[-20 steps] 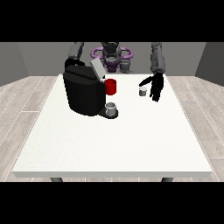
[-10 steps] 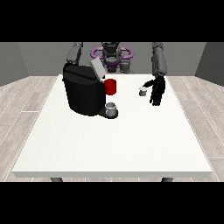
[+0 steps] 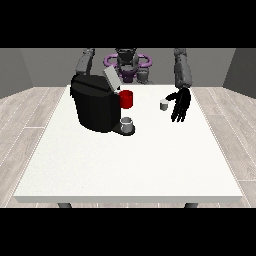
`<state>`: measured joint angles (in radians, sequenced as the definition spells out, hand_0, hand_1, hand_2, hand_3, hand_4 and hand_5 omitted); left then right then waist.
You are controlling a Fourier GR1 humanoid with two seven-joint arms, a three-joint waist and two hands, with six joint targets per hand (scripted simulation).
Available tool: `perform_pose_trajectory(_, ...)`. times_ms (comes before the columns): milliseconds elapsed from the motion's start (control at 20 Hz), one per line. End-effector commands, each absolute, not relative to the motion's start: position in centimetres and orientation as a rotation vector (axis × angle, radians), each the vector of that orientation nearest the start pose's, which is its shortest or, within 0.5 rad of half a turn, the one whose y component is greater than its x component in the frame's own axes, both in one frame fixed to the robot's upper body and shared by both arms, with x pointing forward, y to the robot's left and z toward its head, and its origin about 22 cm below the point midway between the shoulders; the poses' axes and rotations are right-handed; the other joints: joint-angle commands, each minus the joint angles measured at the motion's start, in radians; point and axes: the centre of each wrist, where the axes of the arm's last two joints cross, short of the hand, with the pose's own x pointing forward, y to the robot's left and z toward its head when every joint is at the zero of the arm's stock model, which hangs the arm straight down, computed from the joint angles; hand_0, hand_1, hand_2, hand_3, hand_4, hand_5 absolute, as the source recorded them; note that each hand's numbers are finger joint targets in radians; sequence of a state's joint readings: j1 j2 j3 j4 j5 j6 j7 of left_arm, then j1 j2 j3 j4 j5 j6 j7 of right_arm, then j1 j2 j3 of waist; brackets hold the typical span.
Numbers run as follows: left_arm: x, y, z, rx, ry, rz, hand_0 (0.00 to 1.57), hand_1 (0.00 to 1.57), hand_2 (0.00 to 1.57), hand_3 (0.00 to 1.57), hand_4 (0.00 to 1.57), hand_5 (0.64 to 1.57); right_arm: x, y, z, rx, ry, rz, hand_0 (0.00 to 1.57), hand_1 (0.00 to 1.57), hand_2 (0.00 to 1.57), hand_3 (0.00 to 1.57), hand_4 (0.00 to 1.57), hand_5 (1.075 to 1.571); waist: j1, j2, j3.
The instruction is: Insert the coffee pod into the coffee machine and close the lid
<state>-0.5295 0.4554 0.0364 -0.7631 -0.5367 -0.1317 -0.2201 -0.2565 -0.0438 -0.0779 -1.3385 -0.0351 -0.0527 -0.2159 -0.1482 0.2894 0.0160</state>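
**Pod on the table, hand spread beside it**

While the near half of the white table [image 3: 125,170] lies bare, the objects gather toward its far half. Nearest of them is a small grey cup [image 3: 127,124] standing on the base of the coffee machine [image 3: 95,105], at the machine's right front. The machine itself is a bulky black body sitting left of the table's centre. Its grey lid [image 3: 111,78] is raised, tilted up and back at the machine's top right. A red part [image 3: 126,99] sticks out from the machine's right side, just above the cup.

To the right, well apart from the machine, the coffee pod [image 3: 163,104] stands on the tabletop as a small pale cylinder. Just beside it, on its right, hangs the hand at the view's right [image 3: 180,104], black, with fingers straight and spread, pointing down toward the table. It holds nothing, and whether it touches the pod I cannot tell.

Farther back, the robot's torso [image 3: 127,62] shows behind the table's far edge. The other arm [image 3: 85,61] reaches down behind the machine at the view's left, and its hand is hidden by the machine.
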Motion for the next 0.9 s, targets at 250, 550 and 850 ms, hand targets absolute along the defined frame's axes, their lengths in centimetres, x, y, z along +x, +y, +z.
perform_pose_trajectory(250,36.7,31.9,0.6,0.548,-1.262,-0.967,1.07,1.07,1.14,1.11,0.00,1.571,30.3,-23.0,-1.3,-0.039,-1.754,-0.035,0.00,0.00,0.00,0.00,0.40,1.571,0.002,-0.032,-0.0158)
perform_pose_trajectory(550,35.1,28.5,-3.0,0.529,-1.261,-1.033,1.26,1.26,1.25,1.10,0.00,1.571,30.3,-22.7,-2.2,-0.060,-1.692,-0.051,0.00,0.00,0.00,0.00,0.33,1.571,0.019,-0.067,-0.0162)
perform_pose_trajectory(850,34.7,28.5,-3.7,0.517,-1.208,-1.035,1.33,1.33,1.33,1.18,0.07,1.571,30.0,-25.5,-2.6,-0.074,-1.630,-0.070,0.00,0.00,0.00,0.00,0.37,1.571,0.024,-0.113,-0.0161)
